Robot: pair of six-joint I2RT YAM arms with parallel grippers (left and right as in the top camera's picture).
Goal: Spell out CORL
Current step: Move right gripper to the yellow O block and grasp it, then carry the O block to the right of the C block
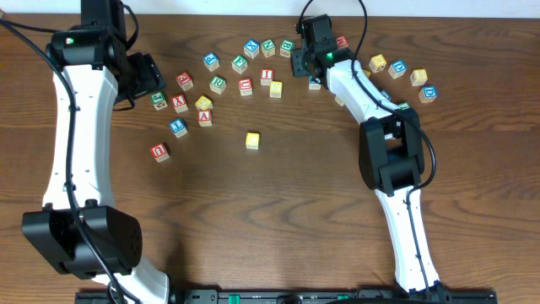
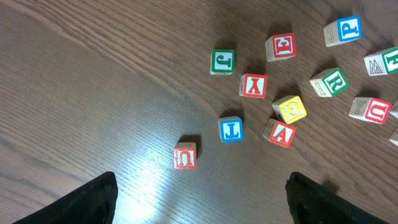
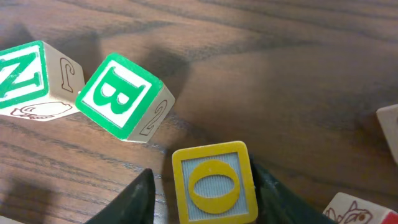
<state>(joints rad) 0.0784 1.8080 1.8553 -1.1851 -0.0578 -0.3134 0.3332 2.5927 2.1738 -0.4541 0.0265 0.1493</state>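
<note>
We hold our right gripper (image 3: 203, 171) open astride the yellow O block (image 3: 214, 183), one finger touching it, just beside the green B block (image 3: 121, 93). Our left gripper (image 2: 202, 202) hangs wide open near the red U block (image 2: 185, 155).

Overhead, light is even and sharp, with soft shadows by my arms (image 1: 80, 127). My left wrist view shows pale glare on the surface (image 2: 140, 167) beside the U block (image 2: 185, 155). My right wrist view is dimmer; the B block (image 3: 122, 96) casts dark shadow, edges blurring.
</note>
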